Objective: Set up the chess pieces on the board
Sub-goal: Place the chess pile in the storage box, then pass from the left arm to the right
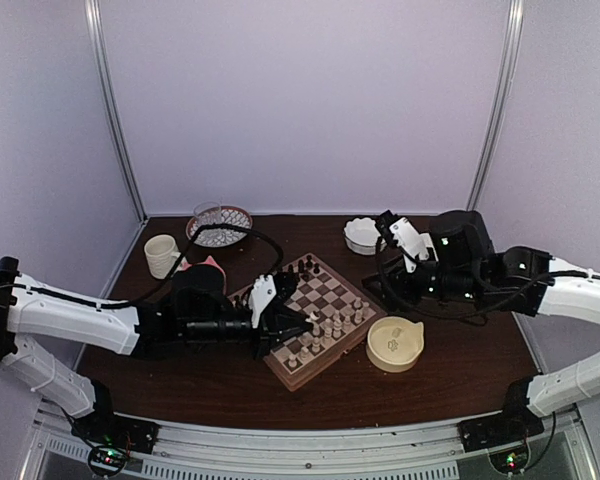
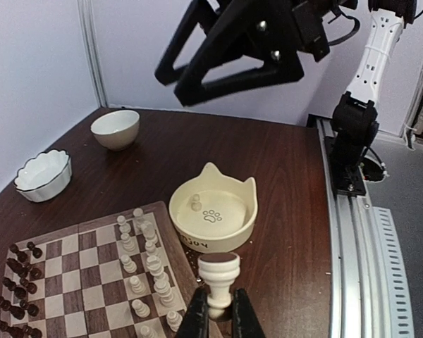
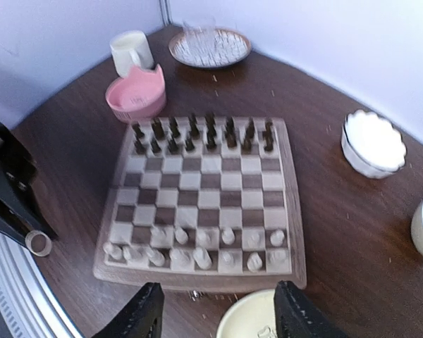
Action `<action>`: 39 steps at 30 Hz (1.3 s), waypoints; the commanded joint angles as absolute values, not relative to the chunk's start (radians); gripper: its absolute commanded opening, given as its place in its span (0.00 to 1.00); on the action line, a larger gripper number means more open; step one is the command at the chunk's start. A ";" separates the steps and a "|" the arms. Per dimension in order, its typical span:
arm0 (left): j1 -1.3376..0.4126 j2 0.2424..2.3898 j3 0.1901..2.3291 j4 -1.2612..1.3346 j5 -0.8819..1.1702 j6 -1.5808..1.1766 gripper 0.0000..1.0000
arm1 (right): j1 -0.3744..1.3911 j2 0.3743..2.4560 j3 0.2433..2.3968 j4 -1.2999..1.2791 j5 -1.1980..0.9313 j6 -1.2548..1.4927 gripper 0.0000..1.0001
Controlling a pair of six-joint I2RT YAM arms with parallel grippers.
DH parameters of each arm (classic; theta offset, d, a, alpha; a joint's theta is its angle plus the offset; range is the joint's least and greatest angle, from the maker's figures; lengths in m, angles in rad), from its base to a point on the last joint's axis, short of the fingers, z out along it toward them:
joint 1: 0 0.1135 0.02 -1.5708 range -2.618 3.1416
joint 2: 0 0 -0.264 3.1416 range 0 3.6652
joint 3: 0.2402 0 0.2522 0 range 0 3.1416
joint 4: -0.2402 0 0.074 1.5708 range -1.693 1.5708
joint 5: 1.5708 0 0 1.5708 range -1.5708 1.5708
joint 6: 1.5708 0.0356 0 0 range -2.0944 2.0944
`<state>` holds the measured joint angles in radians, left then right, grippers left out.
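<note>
From above, a dark wooden table (image 1: 460,372) within pale walls (image 1: 300,100) is seen, the board (image 1: 332,293) at its middle; the left gripper (image 1: 302,325) is hard to make out over the board.

At the left wrist, one cream piece (image 2: 219,271) is seen pinched nearly level between closed jaws.

At the right wrist, the right gripper (image 3: 222,317) is seen spread, with nothing held. The cream chess pieces (image 3: 197,250) are lined along the board's near rows, and a cream bowl (image 3: 248,320) is cut off below.

Dark brown wooden table (image 1: 480,385), its grain flecked with pale specks in the right wrist view. Plain pale lilac-white panels enclose it: back wall (image 1: 310,100), left wall (image 1: 40,150), right wall (image 1: 570,120). A slim metal left upright (image 1: 115,110) and right upright (image 1: 495,110) mark the back corners. Ribbed aluminium rail (image 1: 310,448) runs along the table's near edge. Light is even and diffuse, with soft shadows.
</note>
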<state>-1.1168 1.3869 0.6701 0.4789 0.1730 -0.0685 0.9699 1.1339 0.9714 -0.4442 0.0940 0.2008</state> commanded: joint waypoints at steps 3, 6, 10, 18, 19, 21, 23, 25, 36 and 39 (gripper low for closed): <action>-1.057 1.368 0.710 0.370 0.464 -0.165 0.00 | 0.975 1.036 0.795 -0.045 -0.094 -0.115 0.58; -1.057 1.364 0.723 0.350 0.505 -0.162 0.00 | 0.976 0.971 0.619 0.193 -0.181 -0.225 0.60; -1.059 1.395 0.762 0.295 0.577 -0.136 0.00 | 0.981 0.903 0.416 0.380 -0.387 -0.464 0.59; -1.060 1.542 0.880 0.192 0.730 -0.142 0.00 | 1.073 0.924 0.425 0.269 -0.437 -0.663 0.74; -1.060 1.554 0.892 0.175 0.734 -0.146 0.00 | 1.099 0.929 0.423 0.263 -0.423 -0.707 0.82; -1.060 1.560 0.904 0.161 0.720 -0.150 0.00 | 1.151 0.934 0.414 0.263 -0.353 -0.759 0.84; -1.061 1.560 0.903 0.159 0.720 -0.150 0.00 | 1.188 0.933 0.401 0.283 -0.275 -0.797 0.83; -1.060 1.562 0.911 0.148 0.731 -0.149 0.00 | 1.206 0.930 0.399 0.283 -0.237 -0.809 0.80; -1.082 1.660 1.008 0.032 0.793 -0.124 0.00 | 1.261 1.012 0.447 0.240 -0.171 -0.840 0.61; -1.084 1.664 1.015 0.022 0.798 -0.121 0.00 | 1.296 1.047 0.469 0.210 -0.130 -0.866 0.58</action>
